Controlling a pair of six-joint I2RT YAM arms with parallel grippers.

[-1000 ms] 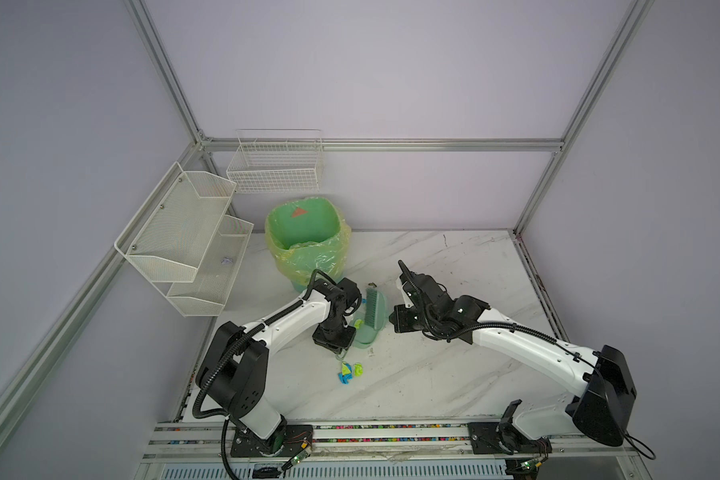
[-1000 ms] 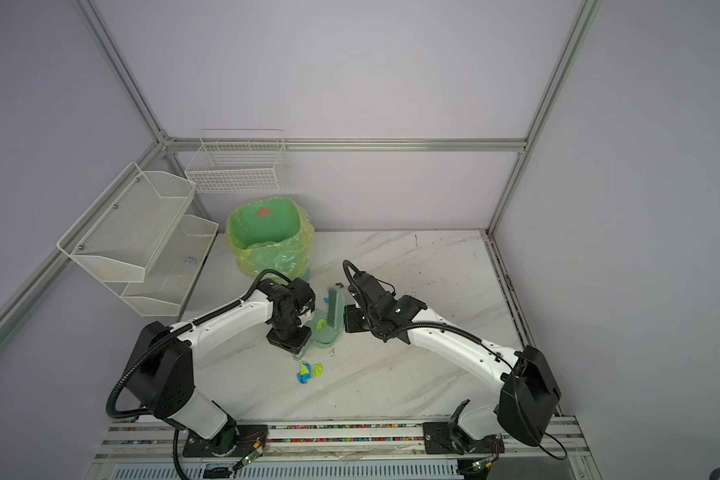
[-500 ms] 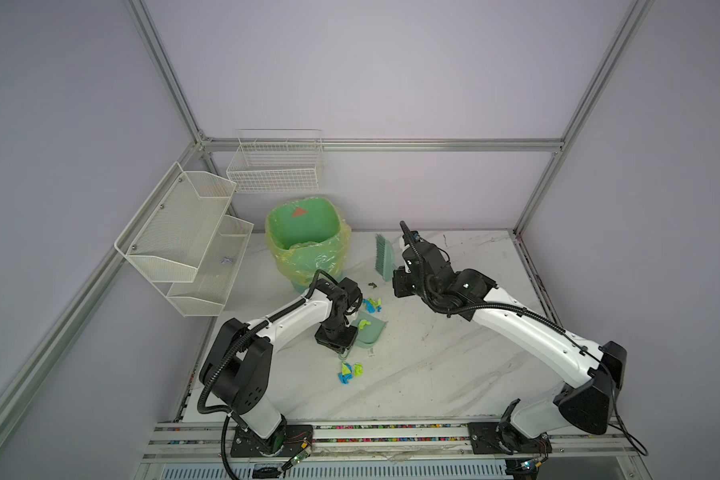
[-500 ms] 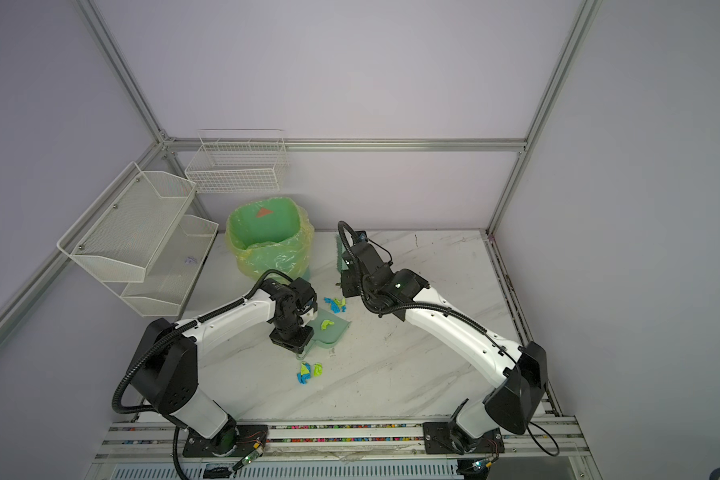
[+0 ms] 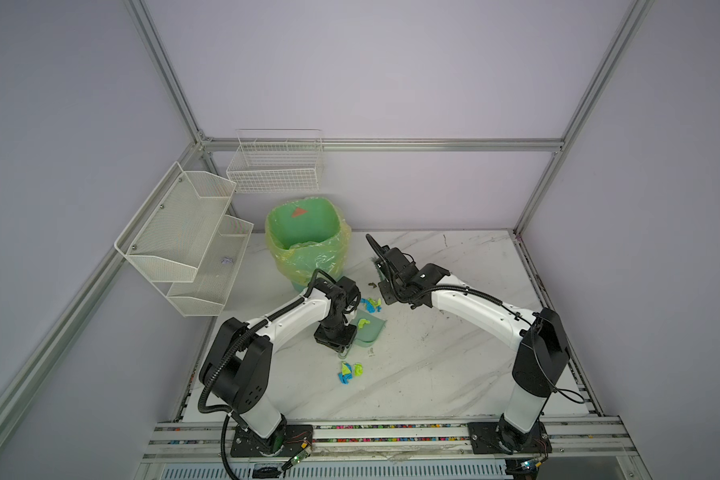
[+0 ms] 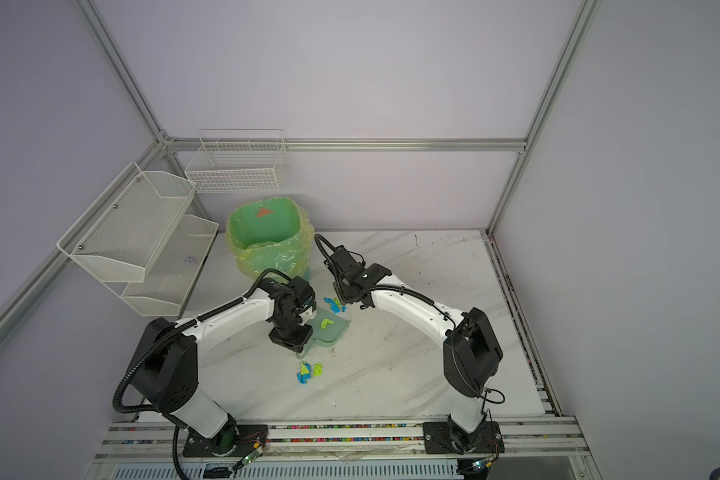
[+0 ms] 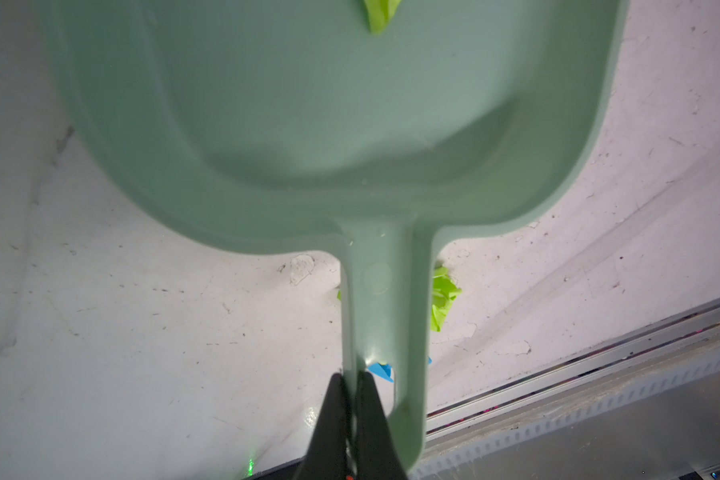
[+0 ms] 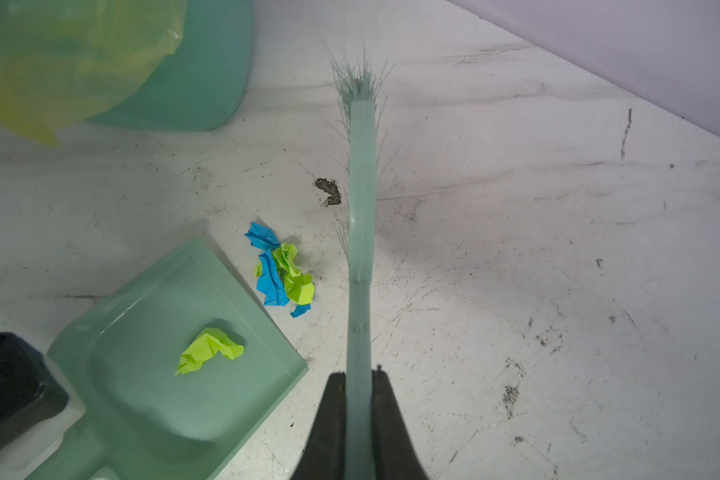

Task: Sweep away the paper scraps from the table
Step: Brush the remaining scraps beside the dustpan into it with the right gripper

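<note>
Paper scraps [image 8: 281,274], blue and yellow-green, lie bunched on the table [image 8: 516,291] just off the open lip of the dustpan [image 8: 175,395], and one yellow-green wad sits inside it; only my right wrist camera shows this plainly, along with a brown speck [image 8: 329,191] beside the brush [image 8: 362,187]. My right gripper [image 8: 360,374] is clamped on that brush's handle. My left wrist camera alone shows my left gripper [image 7: 352,376] pinched onto the rim of the dustpan's handle, with more scraps peeping from beneath it. In both top views the pan's long axis runs from handle at seven o'clock to mouth at one o'clock; one bunch lies at its twelve, another at its six, past the handle's end. The brush points toward eleven o'clock. The bin [image 5: 304,237] stands at the pan's eleven. The marble top is scuffed, walled in pale lilac, with wire shelves [image 5: 184,232] at ten o'clock
</note>
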